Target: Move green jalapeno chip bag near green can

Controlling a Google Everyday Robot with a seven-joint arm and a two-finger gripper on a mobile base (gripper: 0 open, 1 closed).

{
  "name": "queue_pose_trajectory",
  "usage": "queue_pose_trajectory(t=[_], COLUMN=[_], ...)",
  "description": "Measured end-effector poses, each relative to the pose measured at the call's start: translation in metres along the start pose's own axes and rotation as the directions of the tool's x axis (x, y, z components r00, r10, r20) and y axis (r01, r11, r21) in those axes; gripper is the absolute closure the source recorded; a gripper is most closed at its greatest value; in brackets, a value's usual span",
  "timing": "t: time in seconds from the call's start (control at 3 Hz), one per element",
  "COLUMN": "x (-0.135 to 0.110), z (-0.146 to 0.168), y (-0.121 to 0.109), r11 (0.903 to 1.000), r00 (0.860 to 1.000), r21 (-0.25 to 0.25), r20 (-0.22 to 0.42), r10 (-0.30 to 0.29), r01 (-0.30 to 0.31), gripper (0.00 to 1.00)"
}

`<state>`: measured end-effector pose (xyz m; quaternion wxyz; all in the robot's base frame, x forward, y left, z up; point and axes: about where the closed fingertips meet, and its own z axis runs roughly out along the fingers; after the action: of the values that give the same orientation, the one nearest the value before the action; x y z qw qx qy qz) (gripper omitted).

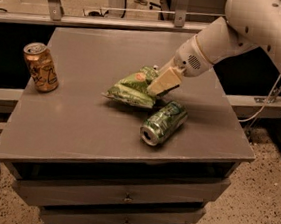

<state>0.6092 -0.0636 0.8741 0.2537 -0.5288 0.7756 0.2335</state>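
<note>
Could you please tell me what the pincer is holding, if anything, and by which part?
The pincer is holding nothing; it is open at the green jalapeno chip bag by its upper right end, beside the green can.

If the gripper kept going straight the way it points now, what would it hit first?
The green jalapeno chip bag: the gripper points down-left with its tip at the bag's right end, apparently touching. Under the bag is the table; the green can looks off that line.
</note>
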Motion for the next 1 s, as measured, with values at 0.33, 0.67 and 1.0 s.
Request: queue_pose_trajectory(t=[0.33, 0.67, 1.0], x=[0.004, 0.01, 0.02], z=[-0.003, -0.015, -0.038], y=[-0.003, -0.008, -0.025], r11=[0.9989, 0.9946, 0.9824], r00=[0.999, 0.998, 0.994], r21=[0.032, 0.083, 0.157], r20=[-0.008, -0.016, 0.054], r10=[0.035, 0.064, 0.094], r01=[-0.034, -0.063, -0.102], gripper=[0.0, 0.0, 0.0])
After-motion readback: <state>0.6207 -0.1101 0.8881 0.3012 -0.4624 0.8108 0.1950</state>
